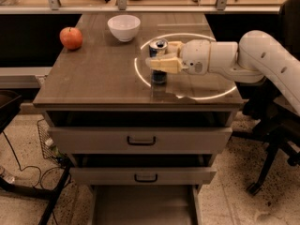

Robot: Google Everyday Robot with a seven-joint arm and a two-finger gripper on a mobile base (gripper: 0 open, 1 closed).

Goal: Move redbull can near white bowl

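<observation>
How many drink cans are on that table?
1. The can stands on the table, right of its middle, nearer the front than the bowl and apple. The gripper is at it, reaching in from the right.

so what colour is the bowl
Bowl is white in the camera view; gripper is at the redbull can.

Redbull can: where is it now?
In the camera view the redbull can stands upright right of centre on the tabletop, at the gripper; the white bowl is farther back-left.
</observation>
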